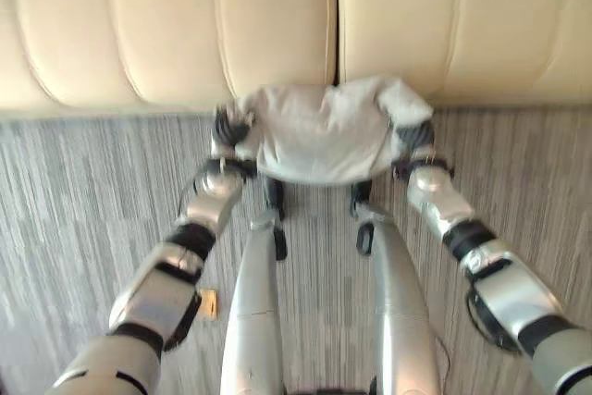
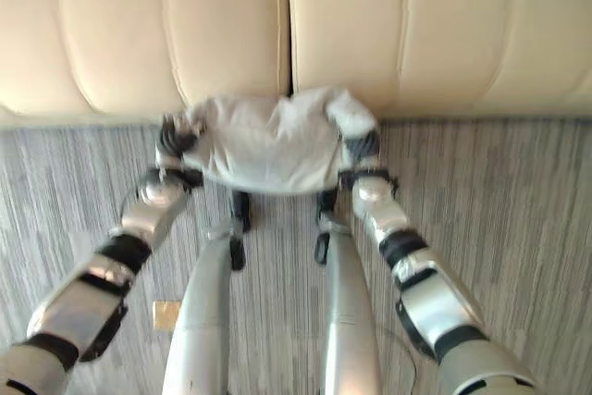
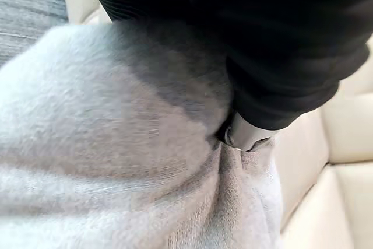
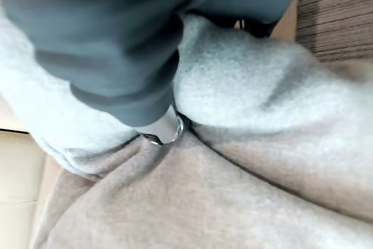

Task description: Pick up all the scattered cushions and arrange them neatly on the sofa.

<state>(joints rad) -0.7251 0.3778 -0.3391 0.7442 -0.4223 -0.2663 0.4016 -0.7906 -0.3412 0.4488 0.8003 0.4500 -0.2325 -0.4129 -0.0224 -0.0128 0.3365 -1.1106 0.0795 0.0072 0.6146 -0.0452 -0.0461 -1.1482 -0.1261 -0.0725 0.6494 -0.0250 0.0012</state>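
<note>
head eyes look down, share sofa (image 1: 277,25); wrist cams close on cushion (image 3: 116,161).

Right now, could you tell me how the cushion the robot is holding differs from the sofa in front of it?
The cushion is pale grey and fuzzy; the sofa is cream and smooth. The cushion is crumpled and dented where the left robot hand and right robot hand grip its two ends; the sofa keeps firm, evenly seamed panels. The cushion hangs above the striped carpet; the sofa stands on it. Both look soft and padded.
</note>
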